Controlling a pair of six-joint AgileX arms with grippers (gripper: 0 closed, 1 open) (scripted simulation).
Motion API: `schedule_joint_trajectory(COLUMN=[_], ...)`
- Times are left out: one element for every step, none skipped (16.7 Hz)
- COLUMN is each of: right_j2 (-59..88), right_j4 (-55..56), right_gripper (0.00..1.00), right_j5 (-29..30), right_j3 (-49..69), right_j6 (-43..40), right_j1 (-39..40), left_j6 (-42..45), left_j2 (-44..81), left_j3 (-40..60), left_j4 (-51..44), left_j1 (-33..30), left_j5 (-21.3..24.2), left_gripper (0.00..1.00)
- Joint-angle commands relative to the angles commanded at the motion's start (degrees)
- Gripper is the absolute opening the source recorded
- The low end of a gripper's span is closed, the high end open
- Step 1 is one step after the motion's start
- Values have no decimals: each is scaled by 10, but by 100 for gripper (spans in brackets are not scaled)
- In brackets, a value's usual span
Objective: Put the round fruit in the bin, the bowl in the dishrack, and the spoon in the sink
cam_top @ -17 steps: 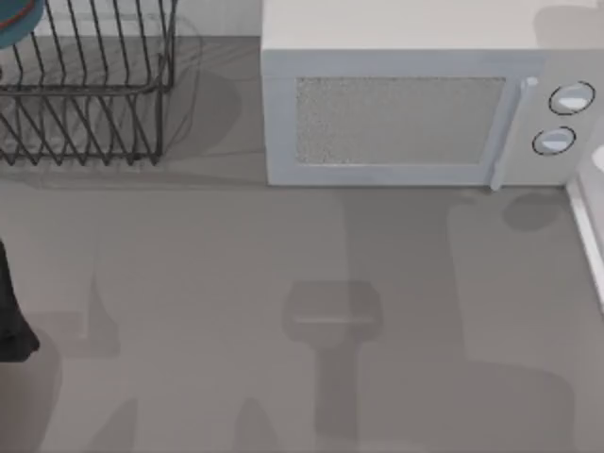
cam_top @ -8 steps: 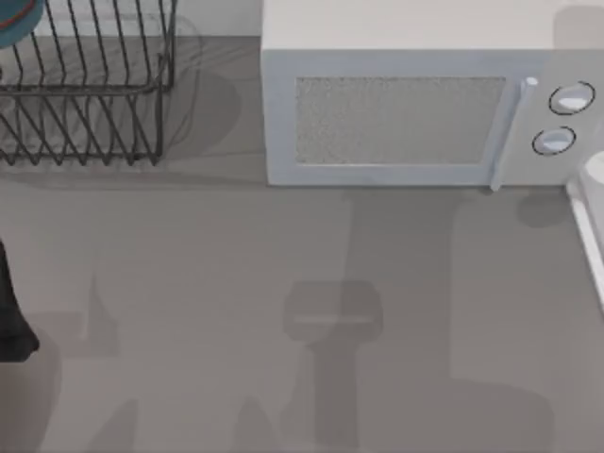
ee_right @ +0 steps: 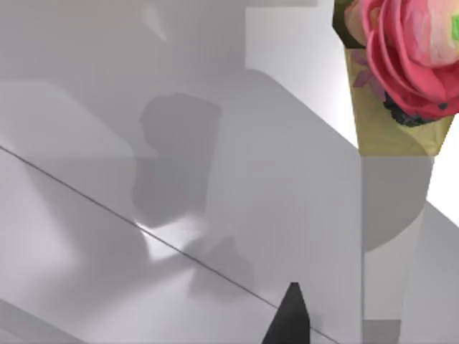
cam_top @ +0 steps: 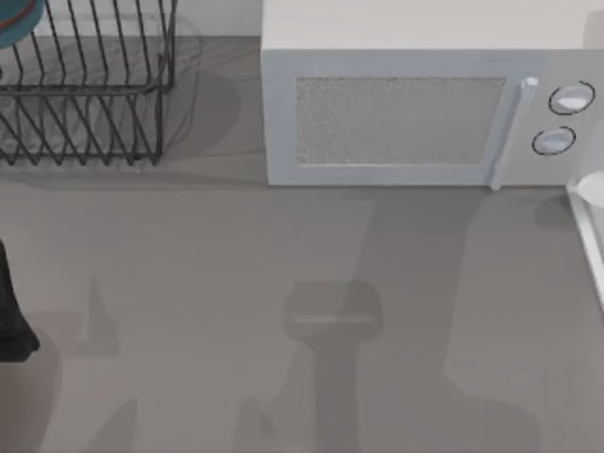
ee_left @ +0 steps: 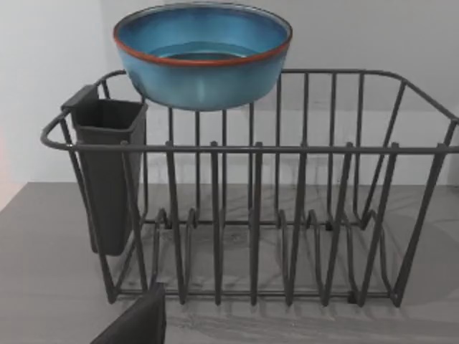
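From above, the blue bowl sits in the black dishrack at the bench's far left, beside a grey microwave. The left wrist view shows it perched on the rack's top wires. Neither hand's grip can be told.

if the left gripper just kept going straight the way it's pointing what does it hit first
Probably the dishrack: its front wires stand straight ahead in the left wrist view, with the bowl perched on the far top rim. Depth is hard to judge.
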Motion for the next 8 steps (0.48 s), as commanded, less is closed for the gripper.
schedule_joint_trajectory(right_j2=[0,0,0,0,0,0,0,0], right_j4=[0,0,0,0,0,0,0,0], right_gripper=[0,0,8,15,23,30,38,45], right_j5=[0,0,0,0,0,0,0,0], right_j3=[0,0,0,0,0,0,0,0], right_j6=[0,0,0,0,0,0,0,0], right_j1=[0,0,0,0,0,0,0,0], left_j6=[0,0,0,0,0,0,0,0], left_j2=[0,0,0,0,0,0,0,0], left_j3=[0,0,0,0,0,0,0,0], left_j4=[0,0,0,0,0,0,0,0], left_j1=[0,0,0,0,0,0,0,0], left_j5=[0,0,0,0,0,0,0,0], left_gripper=[100,100,100,100,100,100,100,100])
